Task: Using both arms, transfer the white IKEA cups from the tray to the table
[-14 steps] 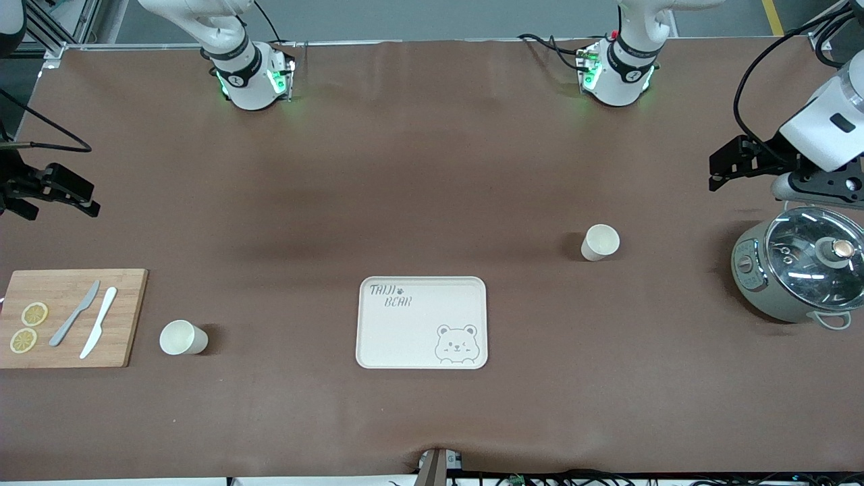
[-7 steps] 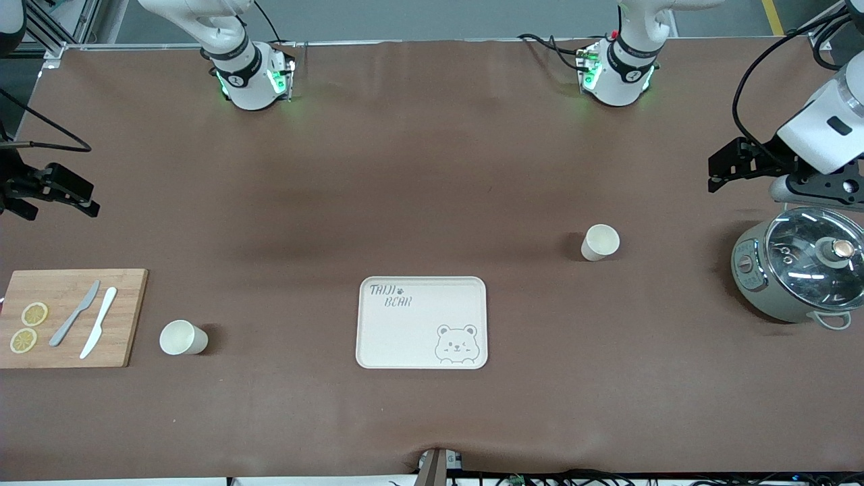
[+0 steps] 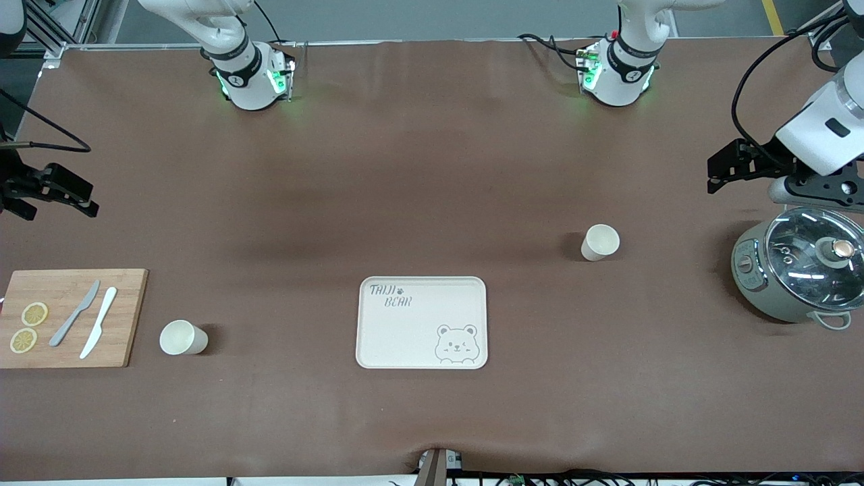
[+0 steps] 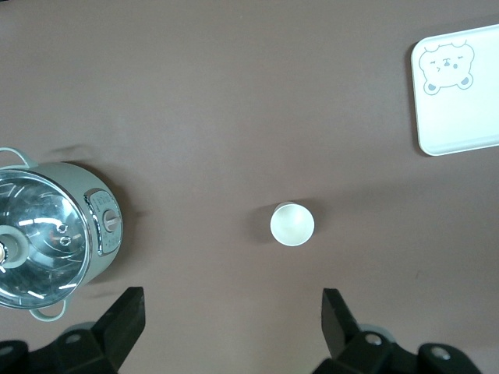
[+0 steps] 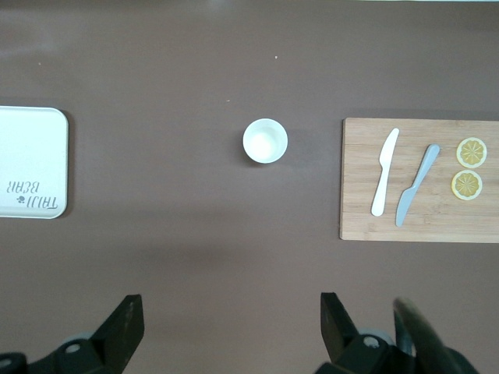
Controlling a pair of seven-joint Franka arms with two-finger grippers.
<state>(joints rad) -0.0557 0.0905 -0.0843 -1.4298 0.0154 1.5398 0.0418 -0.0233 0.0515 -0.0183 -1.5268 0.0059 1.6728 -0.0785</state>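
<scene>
Both grippers hang in the air with their fingers spread apart and nothing between them. Left gripper (image 3: 721,169) is over bare table at the left arm's end, high up and to the side of the pot (image 3: 796,273) with the glass lid; in its wrist view the two black fingertips (image 4: 125,308) stand wide apart, with one cup (image 4: 292,224) on the brown table (image 4: 234,93) between them and farther down. That cup (image 3: 599,242) stands upright between the pot and the bear-printed tray (image 3: 422,322), farther from the front camera than the tray and well apart from both. Right gripper (image 3: 74,196) is over the table at the right arm's end, above the area next to the wooden cutting board (image 3: 67,317). Its wrist view shows its own fingertips (image 5: 129,312) wide apart, and the other cup (image 5: 265,141) standing between the board and the tray. This cup (image 3: 181,337) sits just beside the board, upright. On the board lie a grey knife (image 3: 74,314), a white knife (image 3: 98,322) and two lemon slices (image 3: 28,327).
</scene>
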